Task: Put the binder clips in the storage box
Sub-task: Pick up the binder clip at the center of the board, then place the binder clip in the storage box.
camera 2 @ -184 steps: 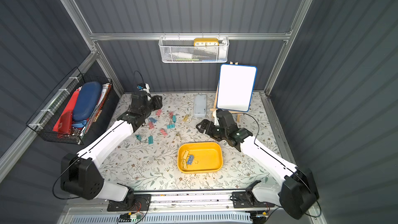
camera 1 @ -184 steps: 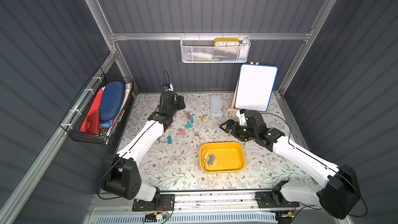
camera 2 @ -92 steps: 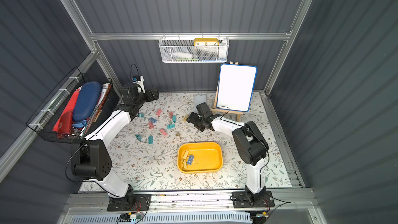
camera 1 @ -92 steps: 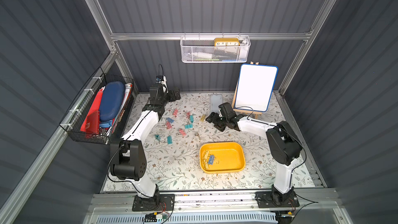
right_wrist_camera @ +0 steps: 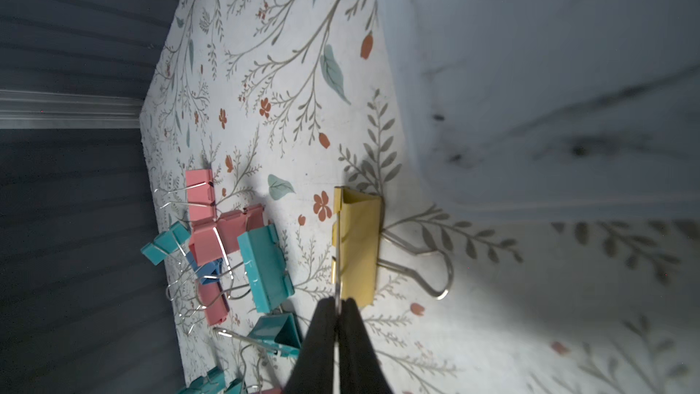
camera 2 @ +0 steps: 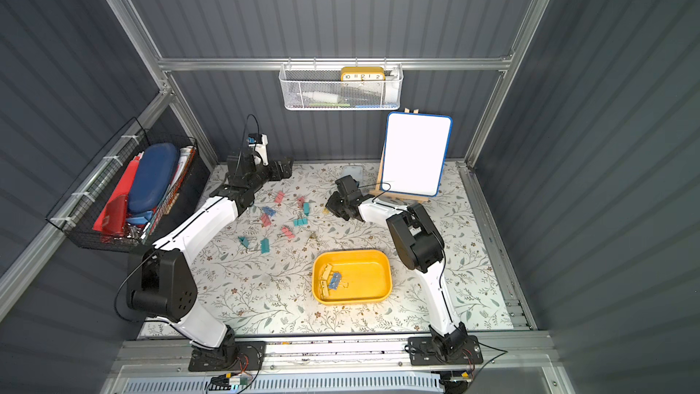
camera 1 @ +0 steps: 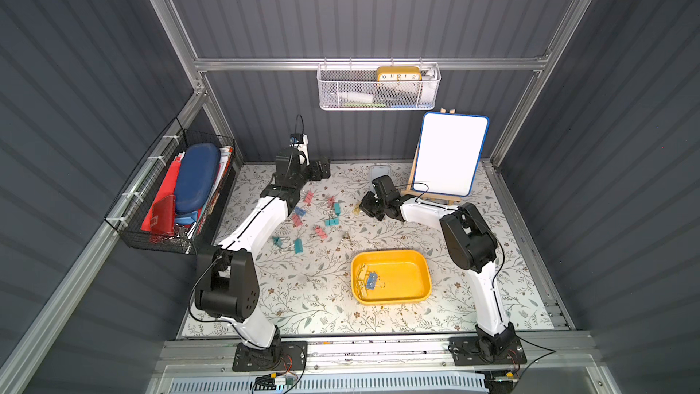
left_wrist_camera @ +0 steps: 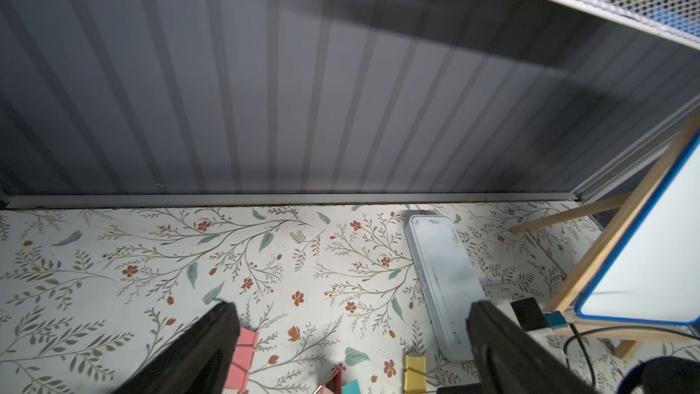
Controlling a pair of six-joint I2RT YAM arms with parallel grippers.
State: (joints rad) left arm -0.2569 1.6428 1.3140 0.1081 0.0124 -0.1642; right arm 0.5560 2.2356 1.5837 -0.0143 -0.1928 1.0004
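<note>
Binder clips [camera 1: 332, 221]: three in box [camera 1: 413, 271]; left tool [left_wrist_camera: 352, 310] apart, right tool [right_wrist_camera: 337, 307] clamping yellow clip [right_wrist_camera: 360, 244].

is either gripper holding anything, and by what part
The right gripper is shut on the yellow binder clip, pinching what looks like its raised wire handle. The left gripper is open and holds nothing.

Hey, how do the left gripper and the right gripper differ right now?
The left gripper stands wide open; the right gripper is shut. The left gripper has nothing between its fingers, while the right gripper seems to pinch the wire handle of a yellow binder clip. The left gripper hangs above the table, aimed at the back wall; the right gripper is down at the table's surface. Both have black fingers.
</note>
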